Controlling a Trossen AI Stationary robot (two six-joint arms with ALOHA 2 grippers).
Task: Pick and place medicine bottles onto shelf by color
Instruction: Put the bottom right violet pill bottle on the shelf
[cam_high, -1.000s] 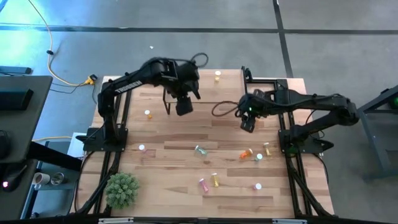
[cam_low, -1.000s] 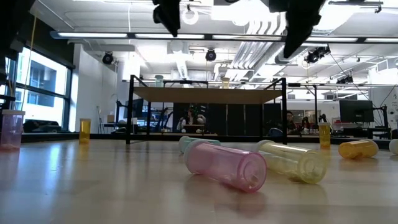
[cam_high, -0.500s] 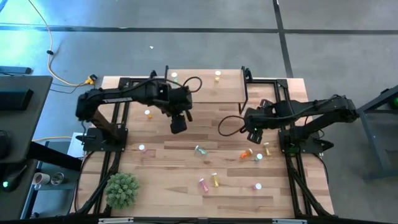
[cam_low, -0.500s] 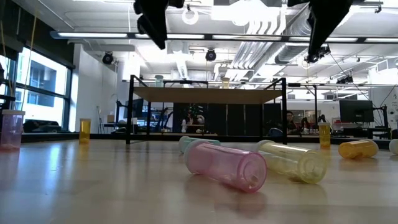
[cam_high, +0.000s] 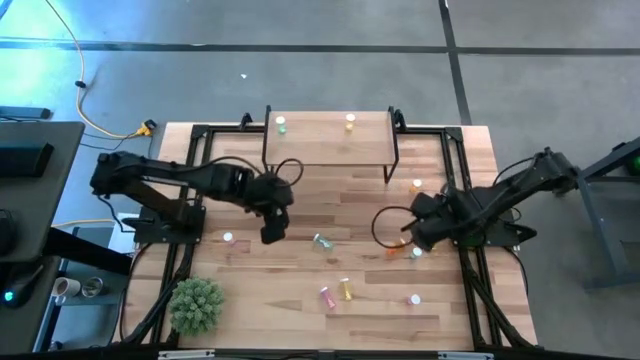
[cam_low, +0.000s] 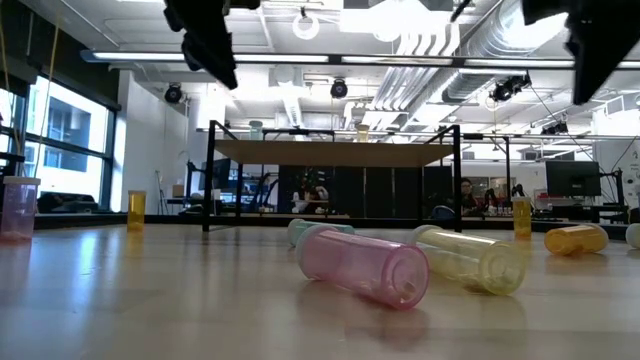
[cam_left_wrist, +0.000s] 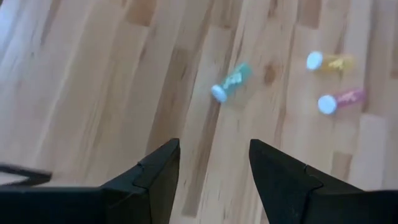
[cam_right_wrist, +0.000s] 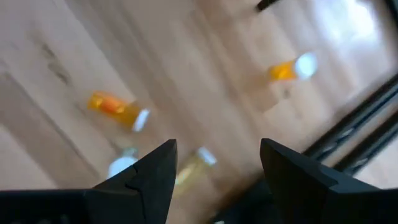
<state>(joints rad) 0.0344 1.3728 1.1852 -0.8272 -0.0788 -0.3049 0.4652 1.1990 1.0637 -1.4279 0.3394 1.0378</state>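
Note:
The shelf (cam_high: 330, 140) stands at the table's far side with a green bottle (cam_high: 282, 125) and a yellow bottle (cam_high: 350, 123) upright on it. My left gripper (cam_high: 272, 228) hovers open left of centre; a green bottle (cam_left_wrist: 230, 82) lies on its side ahead of it, with a yellow bottle (cam_left_wrist: 329, 61) and a pink bottle (cam_left_wrist: 341, 101) lying beyond. My right gripper (cam_high: 420, 232) hovers open at the right. Below it are a lying orange bottle (cam_right_wrist: 118, 109), an upright green one (cam_right_wrist: 123, 165) and a yellow one (cam_right_wrist: 193, 165). Both grippers hold nothing.
Other bottles (cam_high: 416, 184) stand at the left (cam_high: 228, 238), near the front right (cam_high: 414, 299) and right of the shelf. A green plant (cam_high: 196, 303) sits at the near left corner. Black frame rails (cam_high: 470, 260) run along both table sides.
Both grippers have come away from the shelf toward the table's near edge and moved down, staying open. The left arm has drawn back toward the left. The right gripper has also shifted toward the right edge and rolled. No bottle has moved.

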